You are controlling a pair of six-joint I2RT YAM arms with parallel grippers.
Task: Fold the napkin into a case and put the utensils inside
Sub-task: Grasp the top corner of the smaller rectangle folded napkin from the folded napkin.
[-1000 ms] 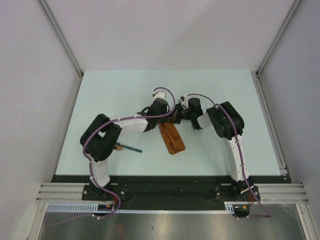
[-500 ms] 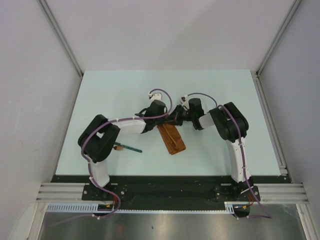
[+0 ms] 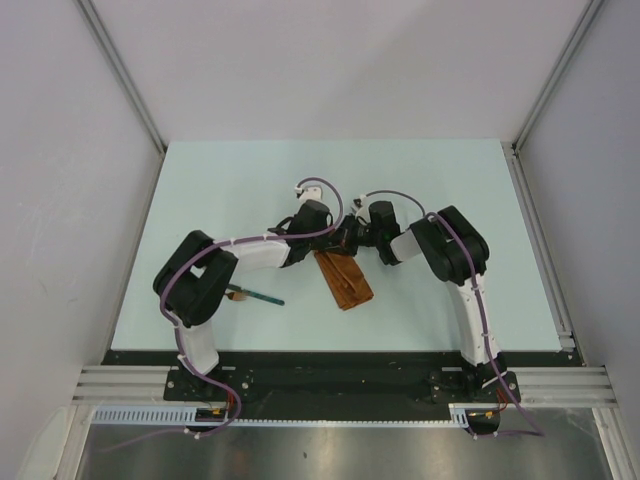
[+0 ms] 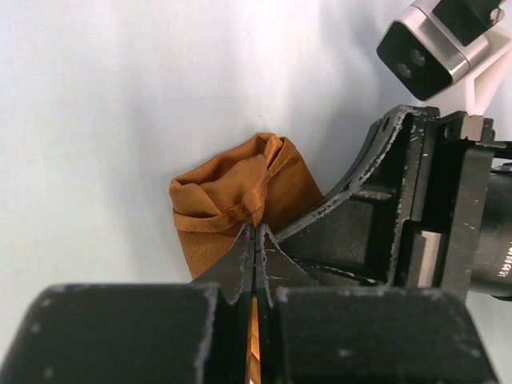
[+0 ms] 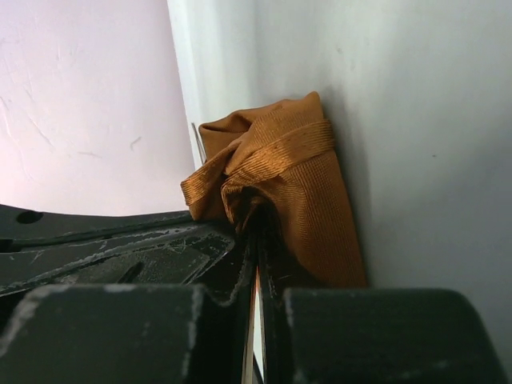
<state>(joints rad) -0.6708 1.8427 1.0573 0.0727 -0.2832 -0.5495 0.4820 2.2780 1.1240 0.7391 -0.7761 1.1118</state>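
Note:
The rust-orange napkin lies folded as a narrow case (image 3: 343,279) in the middle of the table, slanting toward the near right. My left gripper (image 3: 333,243) is shut on the cloth at the case's far end; the left wrist view shows its tips (image 4: 254,234) pinching a bunched edge of the case (image 4: 232,200). My right gripper (image 3: 348,238) is shut on the same end from the right, pinching a fold of the case (image 5: 276,172). A teal-handled utensil (image 3: 262,297) lies on the table left of the case, beside my left forearm. The pale wooden utensil is hidden.
The pale green table (image 3: 230,180) is bounded by grey walls at the back and sides. A metal rail (image 3: 540,225) runs along the table's right edge. Both arm bases sit at the near edge.
Both grippers have shifted slightly while holding the case's far end. The case has turned a little and its far end is more bunched. The teal utensil has not moved.

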